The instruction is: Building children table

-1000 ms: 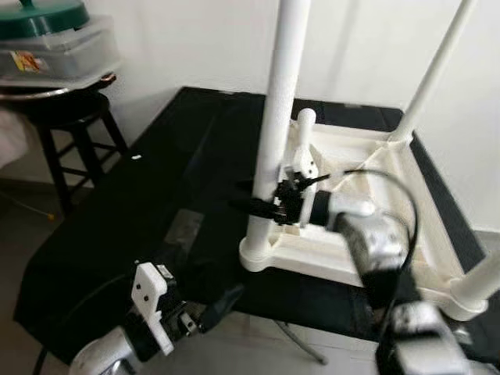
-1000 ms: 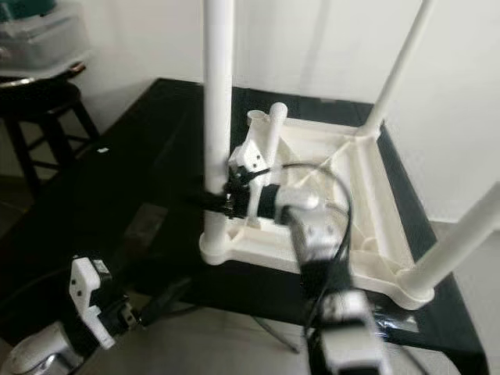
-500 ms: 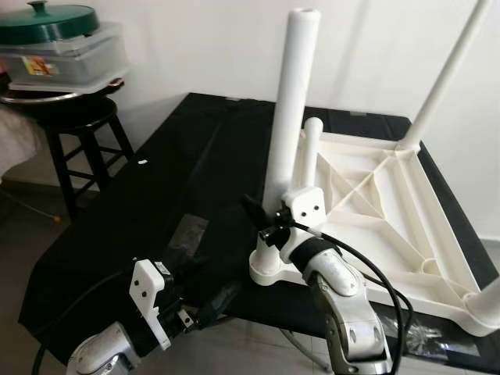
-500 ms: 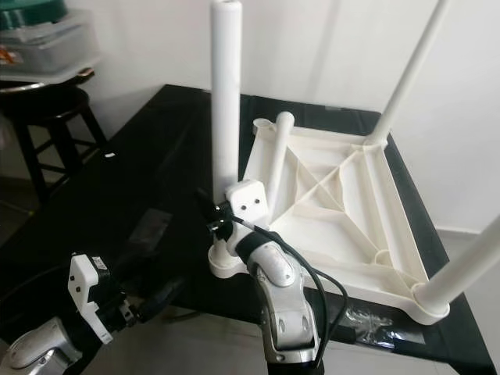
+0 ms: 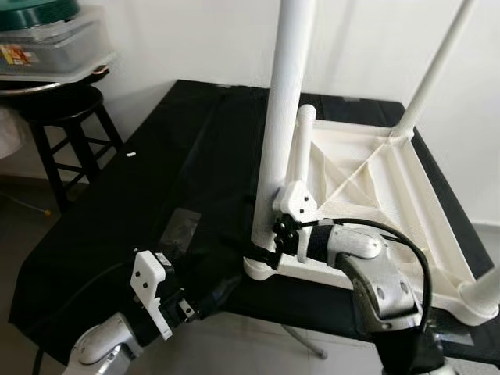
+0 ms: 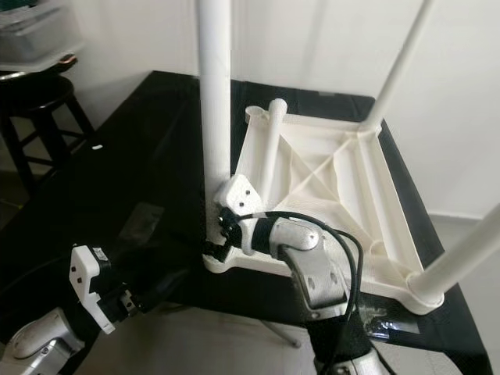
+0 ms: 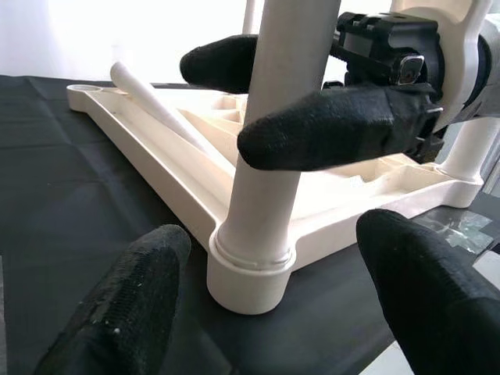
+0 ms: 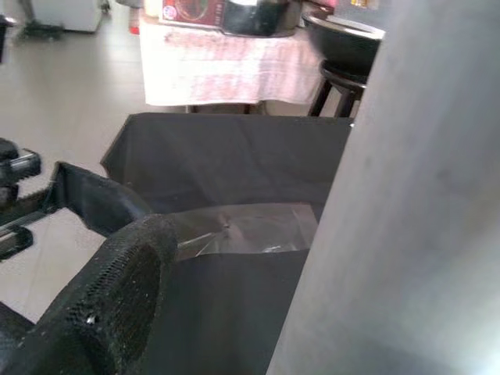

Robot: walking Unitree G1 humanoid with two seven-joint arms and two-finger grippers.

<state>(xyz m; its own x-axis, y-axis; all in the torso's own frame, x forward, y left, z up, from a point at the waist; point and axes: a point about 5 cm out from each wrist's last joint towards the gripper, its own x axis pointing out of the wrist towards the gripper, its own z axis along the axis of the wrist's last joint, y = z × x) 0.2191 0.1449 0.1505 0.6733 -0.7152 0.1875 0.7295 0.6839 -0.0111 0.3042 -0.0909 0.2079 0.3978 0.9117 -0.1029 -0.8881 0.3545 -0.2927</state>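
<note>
Children's table (image 5: pixel 367 195): white plastic, lying upside down on the black-covered desk (image 5: pixel 156 195), underside ribs facing up.
Near leg (image 5: pixel 281 117): stands upright in the corner socket closest to the robot, at the desk's front edge.
Other legs: a far leg (image 5: pixel 437 66) rises from the back right corner; a third (image 5: pixel 488 285) rises from the front right corner.
Loose leg (image 5: pixel 301 144): lies tilted across the upturned frame, just behind the near leg.
Right hand (image 7: pixel 305 98): arm bent and reaching in from the right, wrist roughly level; its black fingers (image 7: pixel 336 129) sit one on each side of the near leg, low on the shaft just above the socket, open around it, not gripping it.
Left hand (image 7: pixel 273 312): low at the desk's front edge, forearm angled up from below; its fingers (image 7: pixel 125 305) are spread wide, pointing at the socket of the near leg without touching it.
Stool (image 5: pixel 70 117): dark, standing left of the desk, carrying a container (image 5: pixel 47 47).
</note>
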